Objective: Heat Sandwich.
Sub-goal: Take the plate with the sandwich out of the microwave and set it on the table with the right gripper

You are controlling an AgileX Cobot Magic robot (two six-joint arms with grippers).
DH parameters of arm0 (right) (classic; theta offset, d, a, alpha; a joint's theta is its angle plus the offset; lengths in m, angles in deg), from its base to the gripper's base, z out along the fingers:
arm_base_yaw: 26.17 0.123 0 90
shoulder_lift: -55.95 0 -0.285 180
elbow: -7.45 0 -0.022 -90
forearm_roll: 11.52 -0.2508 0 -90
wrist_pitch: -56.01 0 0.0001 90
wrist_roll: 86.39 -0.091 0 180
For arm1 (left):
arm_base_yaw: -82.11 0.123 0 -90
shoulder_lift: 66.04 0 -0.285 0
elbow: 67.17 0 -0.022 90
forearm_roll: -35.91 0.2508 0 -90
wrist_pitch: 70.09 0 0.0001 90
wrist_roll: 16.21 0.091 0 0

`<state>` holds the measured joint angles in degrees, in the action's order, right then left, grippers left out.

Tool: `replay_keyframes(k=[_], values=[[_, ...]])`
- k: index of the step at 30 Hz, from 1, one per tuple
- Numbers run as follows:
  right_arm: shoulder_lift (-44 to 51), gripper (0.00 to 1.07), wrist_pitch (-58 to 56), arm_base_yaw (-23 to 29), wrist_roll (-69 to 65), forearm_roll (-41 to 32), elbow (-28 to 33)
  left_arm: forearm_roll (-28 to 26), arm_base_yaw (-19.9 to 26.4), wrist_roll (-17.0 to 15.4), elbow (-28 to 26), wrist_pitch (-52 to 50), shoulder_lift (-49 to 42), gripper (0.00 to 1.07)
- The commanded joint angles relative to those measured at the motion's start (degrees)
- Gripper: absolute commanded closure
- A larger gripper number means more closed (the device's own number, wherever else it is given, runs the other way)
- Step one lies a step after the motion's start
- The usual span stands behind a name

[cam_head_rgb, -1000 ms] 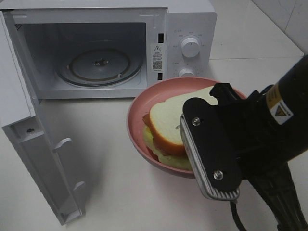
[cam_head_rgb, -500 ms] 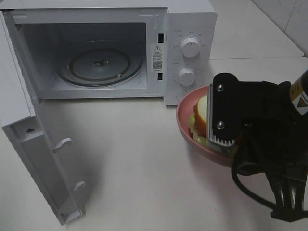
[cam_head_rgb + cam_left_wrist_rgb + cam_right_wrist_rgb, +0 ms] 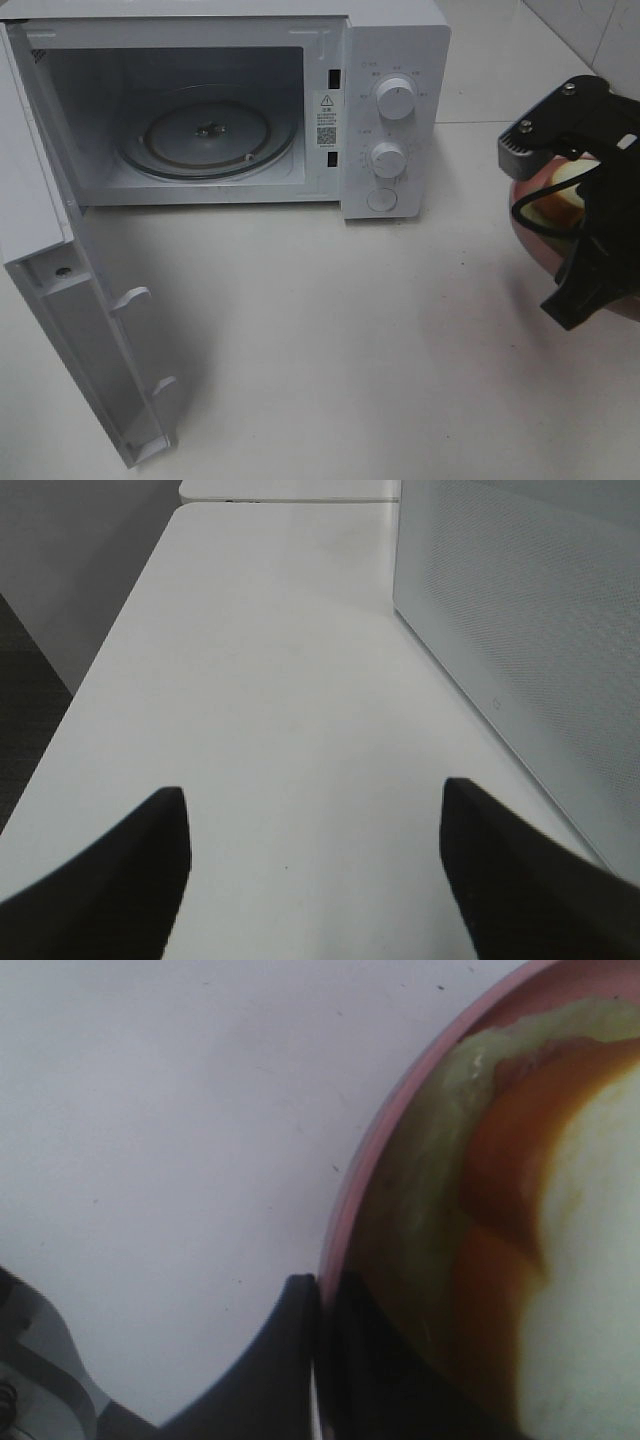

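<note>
The sandwich point(image 3: 570, 1260), pale bread with tan crust and greenish filling, lies on a round pink plate point(image 3: 395, 1120). My right gripper point(image 3: 320, 1355) is shut on the plate's rim. In the high view this gripper point(image 3: 528, 158) holds the plate point(image 3: 527, 228) at the far right, well away from the microwave, and only a sliver of sandwich point(image 3: 566, 182) shows behind the arm. My left gripper point(image 3: 312, 880) is open and empty over bare white table; it is out of the high view.
The white microwave point(image 3: 395, 60) stands at the back left with its door point(image 3: 80, 300) swung fully open toward the front left. Its glass turntable point(image 3: 208, 135) is bare. The door's outer panel point(image 3: 530, 630) is beside the left gripper.
My right gripper has carried the plate with the sandwich from in front of the microwave opening to the far right edge. The microwave and door have not moved.
</note>
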<state>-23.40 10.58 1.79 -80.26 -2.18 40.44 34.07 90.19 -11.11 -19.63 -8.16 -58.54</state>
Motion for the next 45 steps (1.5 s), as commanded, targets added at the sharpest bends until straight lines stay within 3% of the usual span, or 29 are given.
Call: replay_keyframes(k=[1, 10, 19, 28, 45], values=[[-0.97, 1.07, 0.97, -2.52, -6.13, 2.29, -0.11, 0.23, -0.4, -0.23, 0.11, -0.8, -0.92, 0.39], [-6.82, 1.07, 8.08, -13.41, -18.56, 4.58, -0.11, 0.23, -0.4, -0.23, 0.11, -0.8, -0.92, 0.39], [-12.43, 1.07, 12.03, -20.23, -20.97, 7.51, -0.11, 0.23, -0.4, -0.23, 0.11, -0.8, -0.92, 0.39], [-19.37, 1.07, 18.33, -23.38, -22.52, 9.28, -0.11, 0.23, -0.4, -0.23, 0.11, -0.8, -0.92, 0.39], [-27.79, 1.07, 25.04, -23.38, -29.74, 16.84, -0.11, 0.23, -0.4, -0.23, 0.11, -0.8, -0.92, 0.39]])
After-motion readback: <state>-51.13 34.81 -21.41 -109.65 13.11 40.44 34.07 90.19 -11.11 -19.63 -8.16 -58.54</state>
